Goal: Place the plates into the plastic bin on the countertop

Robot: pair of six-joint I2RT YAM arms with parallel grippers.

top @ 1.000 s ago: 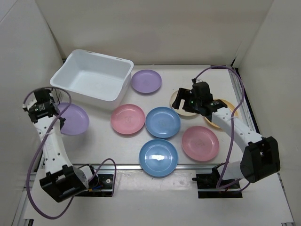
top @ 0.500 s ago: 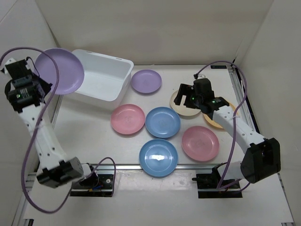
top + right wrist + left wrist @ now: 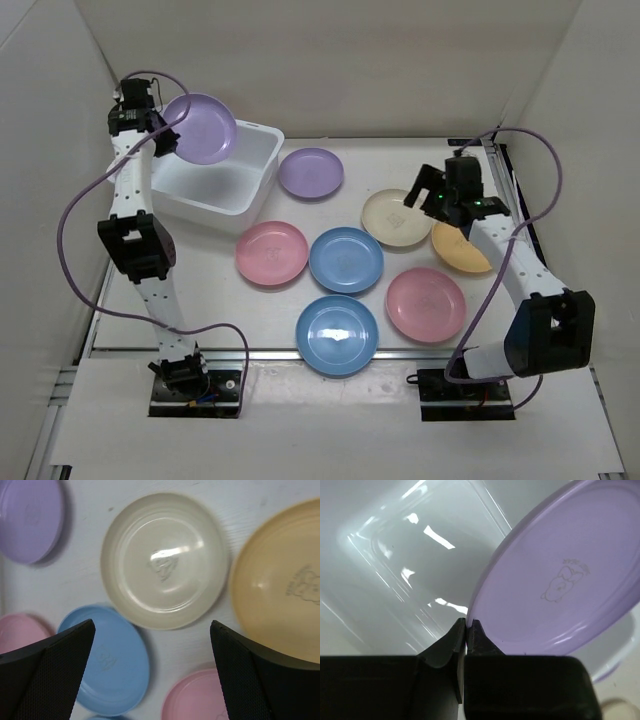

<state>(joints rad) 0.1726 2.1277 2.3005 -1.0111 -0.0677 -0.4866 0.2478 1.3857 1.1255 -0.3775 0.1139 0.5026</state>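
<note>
Vs a sec ago, the left claw (image 3: 466, 626) has carried the purple plate (image 3: 205, 128) off the left side of the table (image 3: 210, 300), up and over the plastic bin (image 3: 262, 170). Plate now hangs tilted above the bin's far-left corner, not yet inside. The claw is pinching the plate's rim, tips pressed tight on it w/ no gap showing. So the 1st plate looks ready to be lowered or let go; no plate shows inside the bin yet.

The right claw (image 3: 151, 626) has pulled back & up from the cream plate (image 3: 165, 562). It's spread wide, holding nothing, hovering near the gap btwn cream and the yellow-orange plate (image 3: 285, 605).

Held plate: matte pastel purple, round, shallow, w/ a faint cartoon stamp mid-face toward the wrist cam. Seven more plates (image 3: 346, 259) lie flat on the table, none stacked.
</note>
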